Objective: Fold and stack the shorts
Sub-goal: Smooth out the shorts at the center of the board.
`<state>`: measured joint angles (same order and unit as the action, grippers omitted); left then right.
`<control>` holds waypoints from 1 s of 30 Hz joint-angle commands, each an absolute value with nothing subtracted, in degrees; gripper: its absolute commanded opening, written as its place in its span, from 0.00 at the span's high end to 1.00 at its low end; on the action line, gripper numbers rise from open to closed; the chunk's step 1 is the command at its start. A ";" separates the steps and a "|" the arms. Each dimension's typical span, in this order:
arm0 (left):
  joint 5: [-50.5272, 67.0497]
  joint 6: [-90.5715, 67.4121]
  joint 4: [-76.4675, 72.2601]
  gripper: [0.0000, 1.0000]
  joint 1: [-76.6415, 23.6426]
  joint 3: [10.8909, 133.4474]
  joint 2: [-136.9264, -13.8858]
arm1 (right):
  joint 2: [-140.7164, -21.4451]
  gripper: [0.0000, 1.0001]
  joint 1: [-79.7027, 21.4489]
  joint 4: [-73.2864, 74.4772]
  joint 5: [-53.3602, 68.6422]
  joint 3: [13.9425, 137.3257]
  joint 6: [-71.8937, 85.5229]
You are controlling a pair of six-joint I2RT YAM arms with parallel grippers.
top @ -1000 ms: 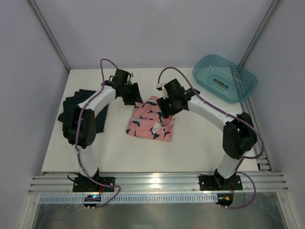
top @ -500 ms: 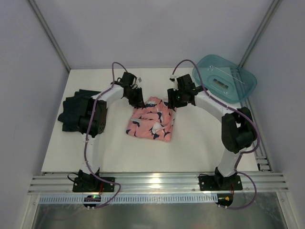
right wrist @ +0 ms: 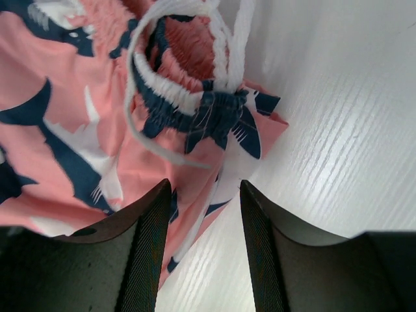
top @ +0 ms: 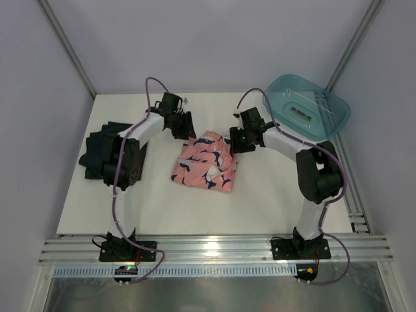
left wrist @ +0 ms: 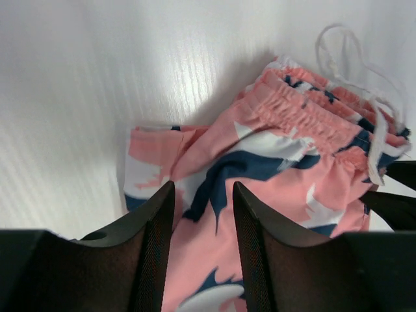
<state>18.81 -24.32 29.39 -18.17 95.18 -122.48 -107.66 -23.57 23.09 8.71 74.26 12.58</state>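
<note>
The salmon pink shorts [top: 207, 162] with navy and white shapes lie folded at the table's middle. The dark navy shorts [top: 103, 153] lie folded at the left. My left gripper [top: 186, 133] is open, just off the pink shorts' far left corner; in the left wrist view [left wrist: 203, 214] the fabric [left wrist: 273, 162] shows between its jaws, ungripped. My right gripper [top: 235, 142] is open at the far right corner; in the right wrist view [right wrist: 203, 214] the elastic waistband and white drawstring [right wrist: 188, 84] lie ahead of its jaws.
A translucent teal plastic tub [top: 307, 105] stands at the back right, close behind my right arm. The white table [top: 195, 208] runs to a metal rail along the near edge. Grey walls close in at left, right and back.
Both grippers have come down toward the pink shorts' far corners. The pink shorts now lie folded a little flatter, with nothing holding them.
</note>
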 commanded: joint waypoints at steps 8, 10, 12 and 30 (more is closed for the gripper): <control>18.18 -34.44 29.54 0.66 -21.62 80.71 -98.09 | -90.89 0.64 -23.91 18.76 38.43 69.55 15.02; 20.82 -37.86 24.29 0.70 -23.55 74.66 -97.39 | -90.88 0.64 -24.43 15.74 41.91 67.16 17.04; 21.01 -39.72 21.72 0.72 -25.65 71.56 -97.64 | -91.58 0.64 -25.66 12.32 46.11 64.08 17.49; 10.73 -41.58 22.41 0.74 -25.93 64.86 -102.57 | -101.96 0.64 -27.51 2.98 43.16 52.82 20.48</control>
